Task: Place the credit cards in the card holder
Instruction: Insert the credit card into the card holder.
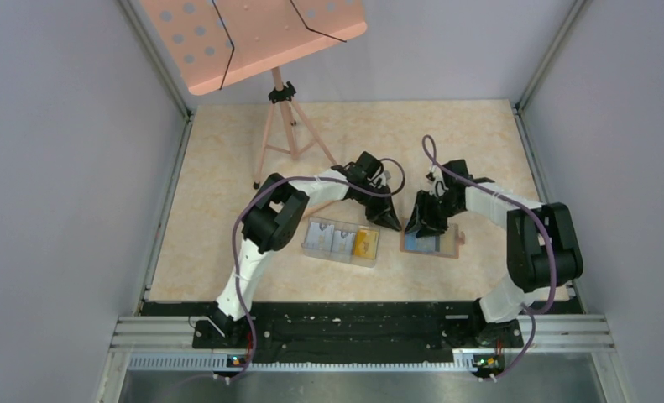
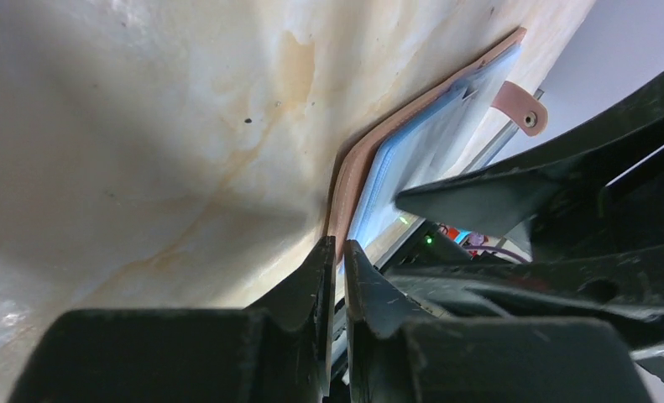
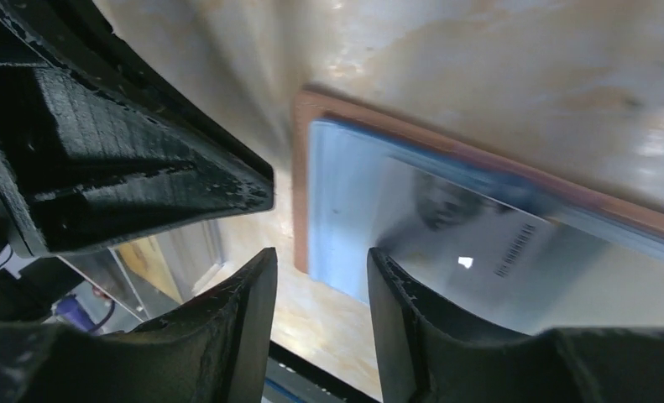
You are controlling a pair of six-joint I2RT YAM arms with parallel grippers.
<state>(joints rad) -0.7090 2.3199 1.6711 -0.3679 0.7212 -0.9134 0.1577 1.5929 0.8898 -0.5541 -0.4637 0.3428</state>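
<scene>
The card holder (image 1: 433,244) is a brown wallet with pale blue sleeves, lying open right of centre. It also shows in the left wrist view (image 2: 358,164) and the right wrist view (image 3: 300,168). A grey-blue card with a barcode (image 3: 479,243) lies in its top sleeve. More credit cards, two grey-blue (image 1: 330,238) and one yellow-orange (image 1: 365,242), sit in a clear tray (image 1: 342,257). My left gripper (image 1: 389,222) (image 2: 337,243) is at the wallet's left edge, shut and empty. My right gripper (image 1: 425,225) (image 3: 321,256) is open and empty over the wallet's back-left corner.
A pink music stand (image 1: 261,34) on a tripod (image 1: 282,134) stands at the back left. The wallet's strap with a snap (image 2: 521,105) sticks out on its right side. Grey walls enclose the table, and a black rail (image 1: 353,323) runs along the near edge.
</scene>
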